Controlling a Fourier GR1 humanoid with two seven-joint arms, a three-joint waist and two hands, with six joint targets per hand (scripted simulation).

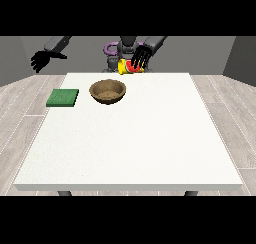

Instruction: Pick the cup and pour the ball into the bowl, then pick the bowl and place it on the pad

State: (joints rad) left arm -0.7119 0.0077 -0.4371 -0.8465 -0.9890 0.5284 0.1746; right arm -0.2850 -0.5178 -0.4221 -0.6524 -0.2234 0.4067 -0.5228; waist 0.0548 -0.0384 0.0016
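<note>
Cup (123, 67), yellow, held above the far edge of the table, tipped well over on its side rather than upright, with its mouth turned towards the view's left. A red part (132, 66) shows against the yellow just under my fingers; whether this is the ball or a part of the cup I cannot tell. My hand at the view's right (140, 57) has its dark fingers curled down around the cup from above, pinching it between fingers and thumb.

Bowl (107, 92), brown and round, wood-like in tone, with a thick rim and a darker hollow; it stands upright on the table, below and slightly left of the cup in the view, apart from it. Its hollow appears to hold nothing.

Pad (63, 98), flat, square and green, lying at the table's left edge, beside the bowl but not touching it.

My hand at the view's left (41, 60) hangs in the air beyond the table's left corner, fingers spread and pointing downward, holding nothing.

Table (130, 148), large and white.
</note>
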